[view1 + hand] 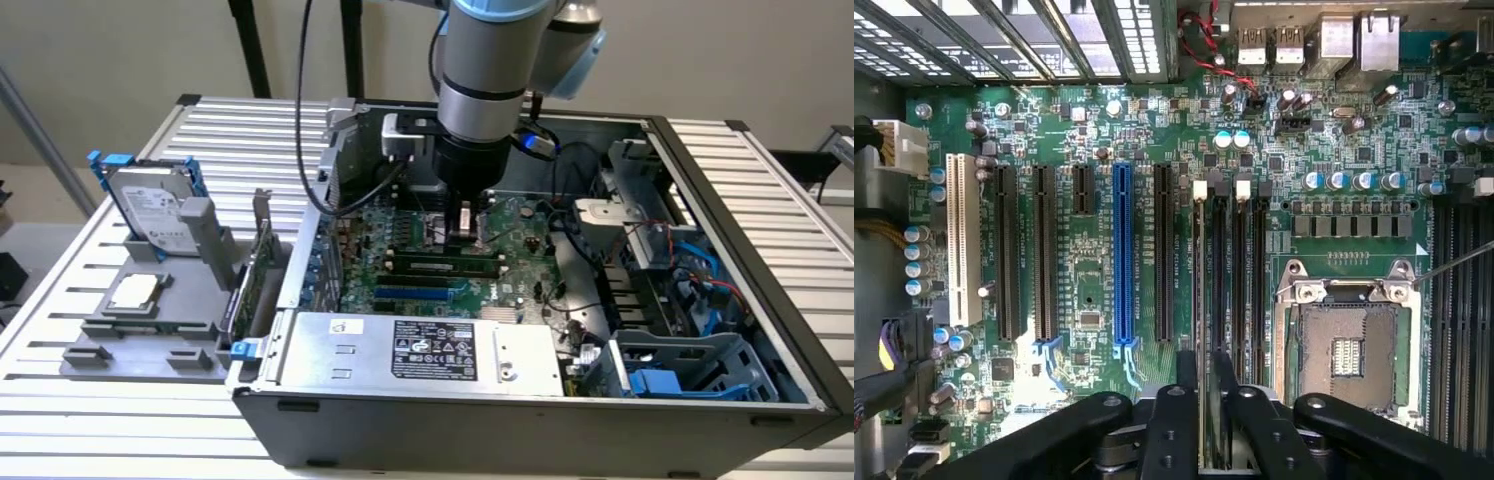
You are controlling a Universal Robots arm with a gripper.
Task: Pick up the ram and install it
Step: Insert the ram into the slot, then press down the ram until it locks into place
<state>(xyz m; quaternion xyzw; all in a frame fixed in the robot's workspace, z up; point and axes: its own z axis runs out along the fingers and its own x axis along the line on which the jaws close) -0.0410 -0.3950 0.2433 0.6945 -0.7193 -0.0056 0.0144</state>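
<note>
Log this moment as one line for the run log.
stage: seating | gripper: over memory slots | ram: on edge between the fingers, in a slot | case: open

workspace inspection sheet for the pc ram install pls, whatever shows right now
surface: slatted metal table under open pc case
job's things: ram stick upright in a motherboard slot, between the fingers
clutter: hard drive and processor chip on grey holder
hand: hand low over motherboard, straddling the ram
cables: black cable along arm; blue cables in case
surroundings: plain wall
</note>
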